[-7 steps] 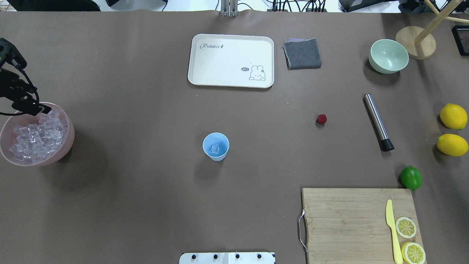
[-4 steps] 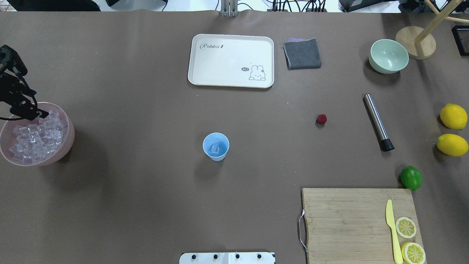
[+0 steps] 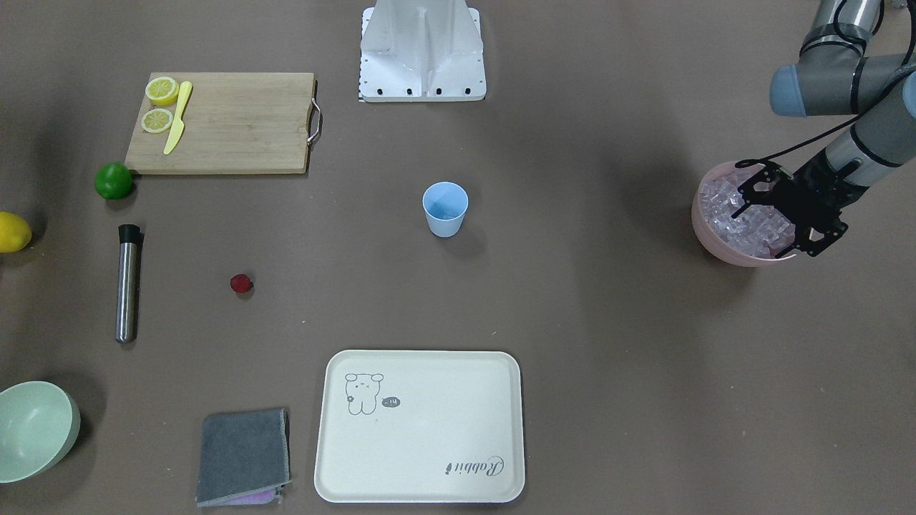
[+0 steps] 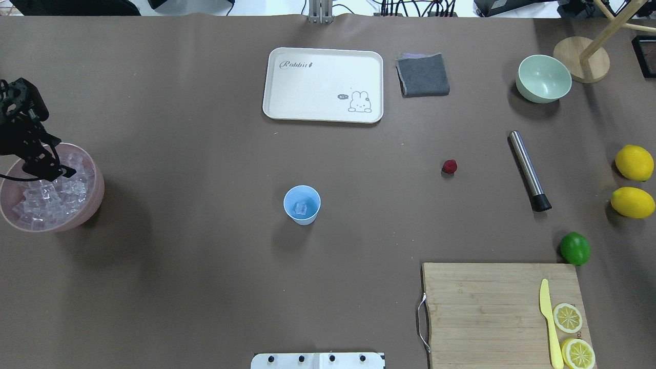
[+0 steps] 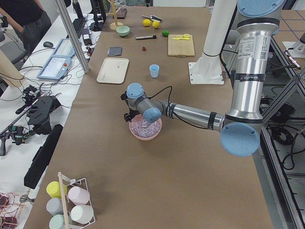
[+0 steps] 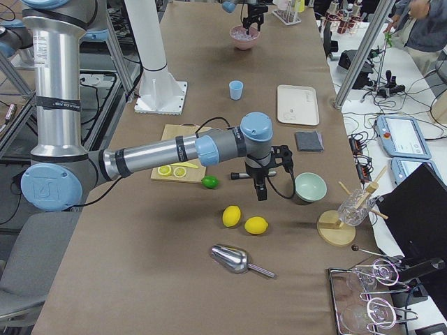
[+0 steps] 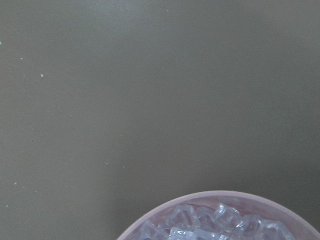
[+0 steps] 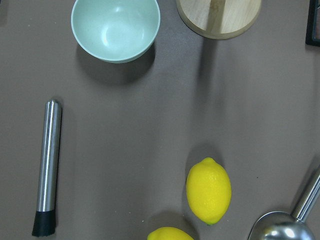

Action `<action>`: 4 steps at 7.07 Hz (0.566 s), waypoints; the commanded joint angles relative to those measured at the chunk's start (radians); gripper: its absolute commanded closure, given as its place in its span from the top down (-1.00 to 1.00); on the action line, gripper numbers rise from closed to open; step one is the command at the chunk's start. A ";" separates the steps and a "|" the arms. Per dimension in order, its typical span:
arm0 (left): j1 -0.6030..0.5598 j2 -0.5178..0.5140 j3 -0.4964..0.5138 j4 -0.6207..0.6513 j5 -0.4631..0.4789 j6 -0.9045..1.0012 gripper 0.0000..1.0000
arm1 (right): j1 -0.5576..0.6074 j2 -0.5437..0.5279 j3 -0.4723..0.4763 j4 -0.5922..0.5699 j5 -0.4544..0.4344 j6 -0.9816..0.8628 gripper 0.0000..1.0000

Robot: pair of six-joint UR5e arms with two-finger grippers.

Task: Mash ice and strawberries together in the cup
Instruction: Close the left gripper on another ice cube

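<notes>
Crowded under the fingers (image 4: 60, 171) by ice (image 4: 46, 202) and pink bowl (image 4: 99, 190) rim; open worktop (image 4: 195, 195) from there to cup (image 4: 303, 220).

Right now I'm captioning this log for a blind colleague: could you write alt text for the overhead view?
The left gripper hangs over the ice in a pink bowl at the view's left edge. At centre stands the light blue cup with one cube inside; right of it lie a strawberry and a steel muddler.

Worktop (image 4: 205, 287): plain brown. Cup (image 4: 302, 205): light blue. Ice (image 4: 46, 202): clear, glassy. Its bowl (image 4: 98, 192): pink. Strawberry (image 4: 449, 166): dark red. Tray (image 4: 318, 97): cream, rabbit line drawing, grey lettering. Lime (image 4: 575, 248) green; lemons (image 4: 634, 162) yellow; second bowl (image 4: 543, 79) pale green; cloth (image 4: 423, 76) grey.
</notes>
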 commanded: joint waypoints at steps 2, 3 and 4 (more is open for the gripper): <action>0.023 0.044 0.004 -0.042 0.004 0.000 0.74 | 0.001 -0.001 0.000 0.000 -0.002 -0.001 1.00; 0.026 0.059 0.002 -0.056 0.004 -0.001 0.74 | -0.001 0.001 0.000 0.000 -0.002 -0.001 1.00; 0.033 0.058 0.001 -0.056 0.004 -0.003 0.74 | 0.001 0.001 0.000 0.000 -0.002 -0.001 1.00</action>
